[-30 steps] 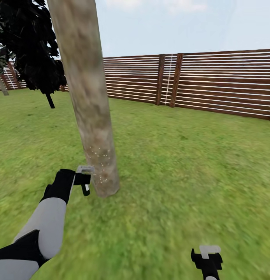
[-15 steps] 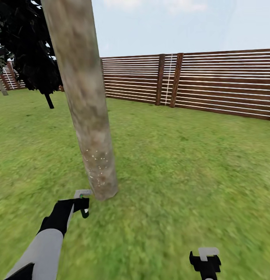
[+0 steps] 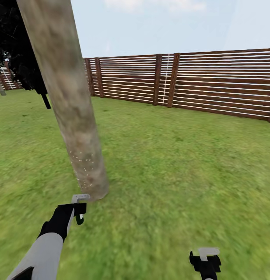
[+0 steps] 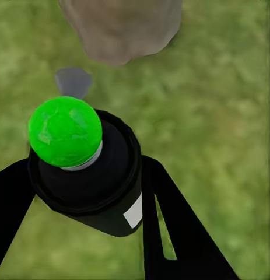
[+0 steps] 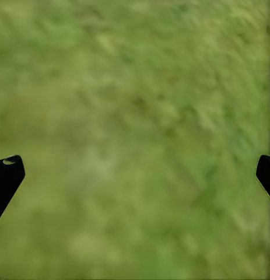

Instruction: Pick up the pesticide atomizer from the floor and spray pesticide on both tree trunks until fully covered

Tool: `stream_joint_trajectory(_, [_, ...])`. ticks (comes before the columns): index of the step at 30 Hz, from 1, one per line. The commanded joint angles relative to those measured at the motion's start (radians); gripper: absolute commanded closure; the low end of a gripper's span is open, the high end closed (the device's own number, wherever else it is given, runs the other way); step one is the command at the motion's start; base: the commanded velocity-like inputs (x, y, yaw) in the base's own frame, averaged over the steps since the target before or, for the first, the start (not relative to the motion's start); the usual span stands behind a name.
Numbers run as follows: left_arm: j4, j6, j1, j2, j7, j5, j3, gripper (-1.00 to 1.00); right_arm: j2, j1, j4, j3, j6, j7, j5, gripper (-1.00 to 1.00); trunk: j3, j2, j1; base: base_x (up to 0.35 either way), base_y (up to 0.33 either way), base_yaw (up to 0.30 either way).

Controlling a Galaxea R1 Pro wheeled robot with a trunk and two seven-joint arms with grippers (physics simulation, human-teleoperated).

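A thick mottled tan-grey tree trunk (image 3: 69, 105) leans up from the lawn, with fine white specks (image 3: 82, 163) on its lower part. My left gripper (image 3: 78, 208) hangs just in front of the trunk's base, a little short of it. In the left wrist view this gripper (image 4: 88, 204) is shut on the pesticide atomizer (image 4: 88, 181), a black bottle with a bright green round cap (image 4: 65, 131), and the trunk's foot (image 4: 120, 26) lies just beyond it. My right gripper (image 3: 205, 258) sits low over grass, open and holding nothing (image 5: 135, 175).
A brown slatted wooden fence (image 3: 213, 83) runs across the back and turns a corner left of the trunk. A dark narrow tree (image 3: 22, 58) stands at the far left. Green lawn (image 3: 181, 167) spreads to the right of the trunk.
The head view has swung, so the trunk sits further left and another pair of fence posts shows. My left gripper with the atomizer has dropped lower, back from the trunk. The right gripper has kept still.
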Motion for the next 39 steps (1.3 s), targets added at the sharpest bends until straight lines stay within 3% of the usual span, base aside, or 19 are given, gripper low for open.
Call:
stream_joint_trajectory(1, [-0.003,0.003,-0.001,-0.002,-0.009,-0.005,0.008,1.00,0.000,-0.001,0.001,-0.008,-0.003,-0.003,0.011,-1.00,-0.001,0.000,0.000,0.084,-0.281,0.000])
stream_joint_trajectory(4, [-0.003,0.003,-0.001,-0.002,-0.009,0.031,0.008,1.00,0.000,-0.001,0.001,-0.008,-0.003,-0.003,0.011,-1.00,-0.001,0.000,0.000,0.084,-0.281,0.060])
stream_joint_trajectory(6, [-0.003,0.003,-0.001,-0.003,-0.008,0.037,0.007,1.00,0.000,-0.001,0.001,-0.008,-0.003,-0.003,0.011,-1.00,-0.001,0.000,0.000,0.082,-0.281,0.219])
stream_joint_trajectory(15, [-0.003,0.003,-0.001,-0.006,-0.008,0.048,0.007,1.00,0.000,-0.001,0.002,-0.008,-0.003,-0.003,0.011,-1.00,-0.001,0.000,0.000,0.014,-0.281,0.258])
stream_joint_trajectory(30, [-0.003,0.003,-0.001,-0.005,-0.008,0.060,0.008,1.00,0.000,-0.001,0.002,-0.006,-0.003,-0.003,0.011,-1.00,-0.001,0.000,0.000,0.105,-0.277,0.018])
stream_joint_trajectory(39, [-0.004,0.003,-0.001,-0.002,-0.008,0.071,0.008,1.00,0.001,-0.001,0.002,-0.006,-0.003,-0.003,0.012,-1.00,-0.001,0.000,0.000,0.064,-0.272,0.252])
